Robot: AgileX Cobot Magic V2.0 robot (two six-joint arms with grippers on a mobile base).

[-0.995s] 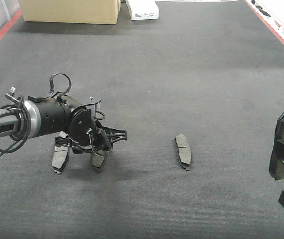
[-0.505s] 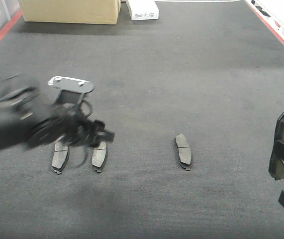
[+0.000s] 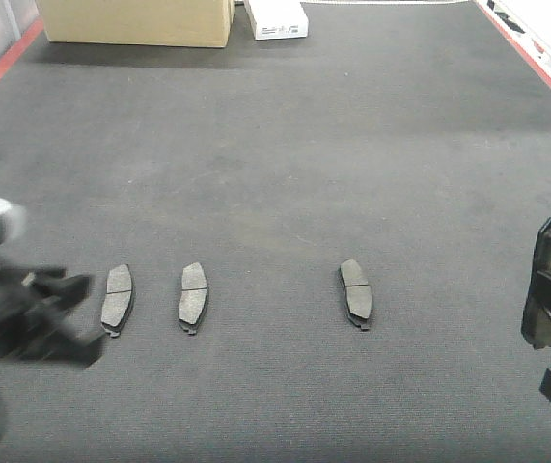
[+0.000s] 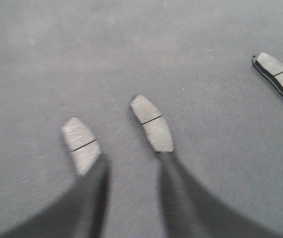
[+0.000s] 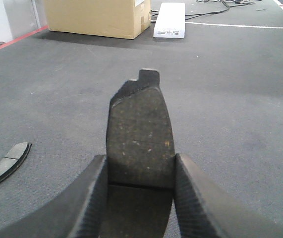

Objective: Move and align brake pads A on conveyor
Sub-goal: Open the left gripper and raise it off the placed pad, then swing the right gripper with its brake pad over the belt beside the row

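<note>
Three pads lie face-up on the conveyor (image 3: 285, 145), long axes running roughly front to back in one row: first pad (image 3: 117, 298) at far left, second pad (image 3: 192, 296) just beside it, third pad (image 3: 355, 292) well apart to the right. A wider gap stands between the second and third than between the first two.

Left gripper (image 3: 72, 313): blurred, at the left edge of the front view, near the first pad but not touching it. Its wrist view shows two dark fingers (image 4: 89, 198) spread with bare belt between them, nothing held; the first and second pads lie just beyond the fingertips. The jaws stand apart and empty.

Right gripper (image 5: 140, 171): clamped on a fourth pad (image 5: 140, 131), which stands upright between the fingers, dark face toward the camera, raised above the belt. In the front view it sits at the far right edge, well clear of the third pad.

Judgement: placement on the left side appears finished; the step in hand is delivery of the fourth pad. The next move calls for the right arm to carry it into the row, probably to the right of the third pad or into the wide gap, turn it flat and parallel to its neighbours, and lower it before release. Risk: released upright, it may tip out of line.

A cardboard box (image 3: 135, 21) and a white box (image 3: 277, 18) sit at the far end.
</note>
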